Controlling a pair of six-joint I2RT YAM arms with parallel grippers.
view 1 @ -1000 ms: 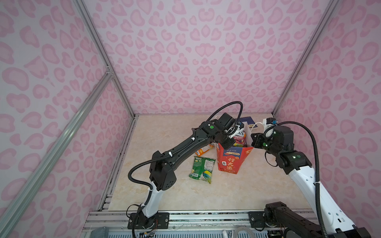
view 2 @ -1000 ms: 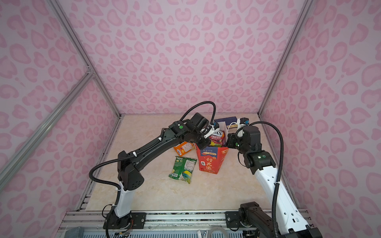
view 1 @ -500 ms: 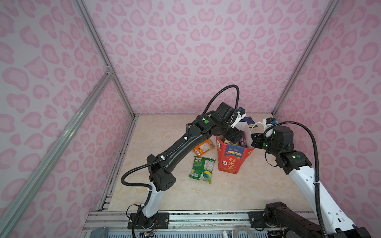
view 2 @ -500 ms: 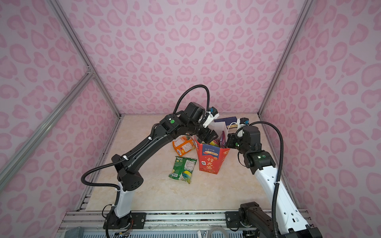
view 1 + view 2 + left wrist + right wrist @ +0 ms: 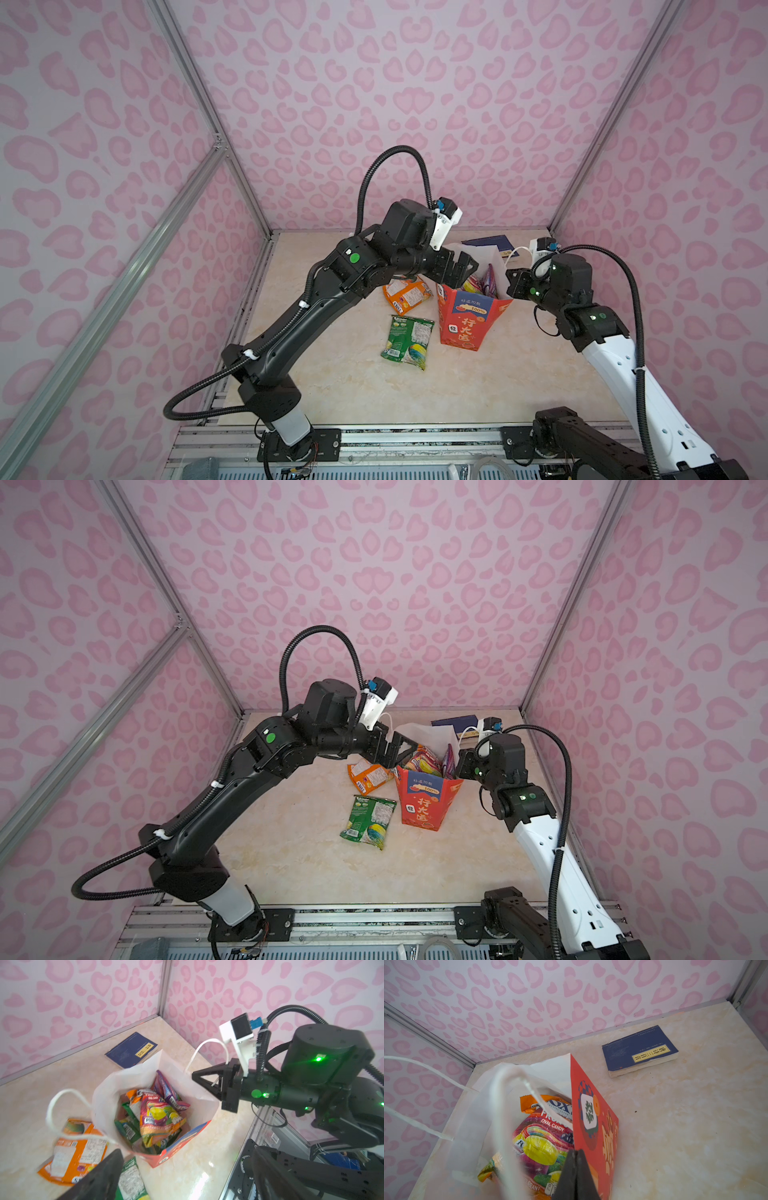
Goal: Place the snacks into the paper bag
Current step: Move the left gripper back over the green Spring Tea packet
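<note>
Left end effector [image 5: 464, 270] gapes empty over the bag [image 5: 465, 328] on the tabletop [image 5: 332, 374]; right end effector [image 5: 576, 1155] pinches its right rim (hold that steady). Lift clear of the cord handles [image 5: 499, 1115] before reaching left. Outside lie two: orange packet [image 5: 405, 294], green packet [image 5: 409, 341]; at least five snacks [image 5: 160, 1118] inside; one book [image 5: 490, 243].

A dark blue book [image 5: 639, 1051] lay flat on the beige, marble-patterned worktop [image 5: 361, 386], near the back wall and toward the right rear corner, with a yellow label [image 5: 652, 1053] of Chinese characters on its cover. Pale walls [image 5: 395, 83] printed with pink heart-like blotches enclosed the worktop, joined by grey metal posts [image 5: 208, 120]. A metal rail [image 5: 415, 438] ran along the front edge.
</note>
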